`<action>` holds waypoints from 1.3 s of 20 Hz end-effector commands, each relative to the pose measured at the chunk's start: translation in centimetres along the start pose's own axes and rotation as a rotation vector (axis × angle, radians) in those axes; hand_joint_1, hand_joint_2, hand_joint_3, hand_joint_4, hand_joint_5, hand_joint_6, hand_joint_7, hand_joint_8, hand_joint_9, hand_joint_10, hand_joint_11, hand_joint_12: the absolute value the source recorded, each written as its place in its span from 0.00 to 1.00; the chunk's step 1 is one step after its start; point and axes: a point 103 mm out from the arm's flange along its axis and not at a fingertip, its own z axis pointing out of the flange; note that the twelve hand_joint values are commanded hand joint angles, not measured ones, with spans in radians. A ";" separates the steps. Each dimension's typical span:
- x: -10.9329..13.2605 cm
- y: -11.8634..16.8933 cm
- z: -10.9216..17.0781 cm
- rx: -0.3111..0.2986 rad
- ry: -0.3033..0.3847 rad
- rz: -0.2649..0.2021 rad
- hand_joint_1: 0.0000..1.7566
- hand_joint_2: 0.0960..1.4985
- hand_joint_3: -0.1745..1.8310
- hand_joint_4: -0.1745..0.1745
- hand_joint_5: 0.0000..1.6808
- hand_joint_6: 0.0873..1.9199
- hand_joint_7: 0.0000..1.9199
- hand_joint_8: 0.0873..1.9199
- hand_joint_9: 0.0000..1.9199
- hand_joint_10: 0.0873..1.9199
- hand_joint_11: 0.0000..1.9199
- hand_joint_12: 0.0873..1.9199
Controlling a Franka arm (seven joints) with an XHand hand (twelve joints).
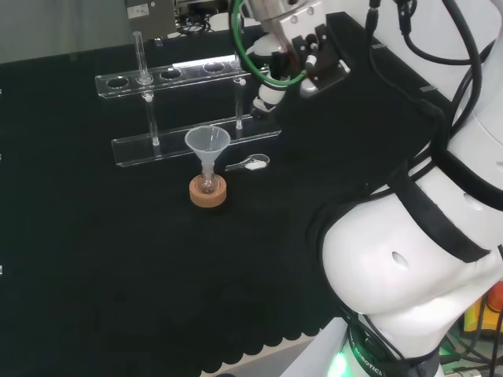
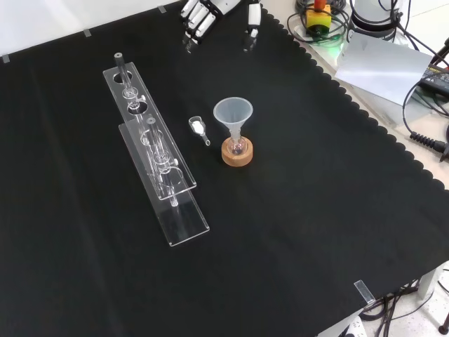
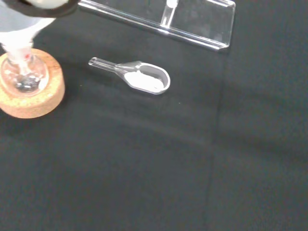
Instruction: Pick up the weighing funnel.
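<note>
The robot hand (image 2: 198,17) hangs above the far edge of the bench (image 2: 302,232) in the front view, fingers pointing down and relaxed, thumb apart from them, holding nothing. The weighing funnel (image 2: 198,128) lies on the cloth well below it, with white powder in its scoop, between the rack (image 2: 158,165) and the funnel (image 2: 233,112) on its cork ring (image 2: 237,154).

A black cloth (image 2: 295,232) with a scalloped edge covers the bench, cables (image 2: 426,142) and a grey sheet (image 2: 382,67) lying beyond it.
</note>
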 end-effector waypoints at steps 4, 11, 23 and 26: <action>-1.9 1.1 2.4 -0.006 0.074 0.006 0.41 0.44 0.30 0.41 0.18 0.00 0.09 0.31 0.22 0.30 0.13 0.70; -2.0 3.6 5.3 -0.014 0.109 0.003 0.41 0.44 0.32 0.39 0.22 0.00 0.14 0.32 0.29 0.29 0.16 0.69; -1.7 8.5 11.9 0.051 0.177 -0.032 0.45 0.44 0.34 0.39 0.29 0.00 0.20 0.33 0.34 0.27 0.20 0.67; -1.6 9.5 13.3 0.071 0.186 -0.036 0.46 0.44 0.35 0.39 0.29 0.00 0.20 0.33 0.35 0.27 0.20 0.67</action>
